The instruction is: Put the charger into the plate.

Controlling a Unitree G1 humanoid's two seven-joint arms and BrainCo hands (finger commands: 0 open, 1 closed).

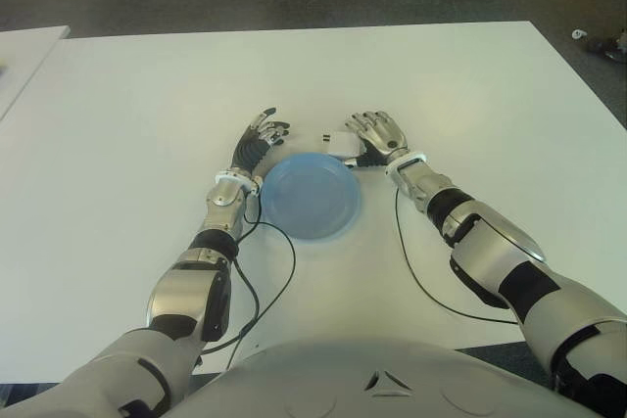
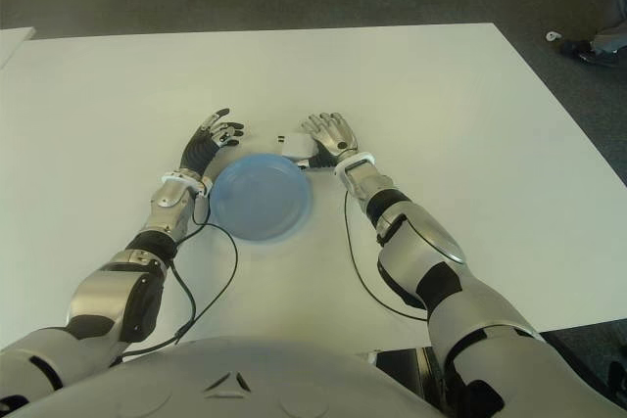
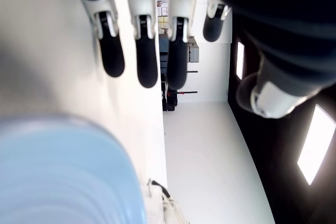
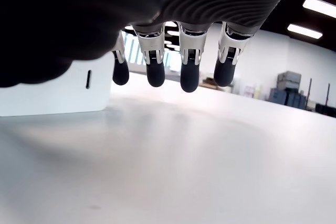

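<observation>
You have a white surface (image 1: 147, 95) with the blue plate (image 1: 312, 195) near the middle of its near half, both hands at the plate's far rim. The left hand (image 1: 260, 139) shows just off the far-left of that rim, fingers (image 3: 146, 61) spread and holding nothing. The right hand (image 1: 376, 134) is at the far-right of the rim, fingers (image 4: 189, 66) extended and released, gripping nothing.

The charger (image 1: 338, 143), a small white block, lies on the surface just beyond the plate's far rim, between the two hands and tight against the right one's thumb side. So the right hand is the nearer one, and the charger lies toward the surface's left edge from it, with the plate just nearward of the charger.

The right hand covers part of the charger, so its long axis is hard to judge; it probably runs across, left to right. Whether the thumb touches it, you cannot tell.
</observation>
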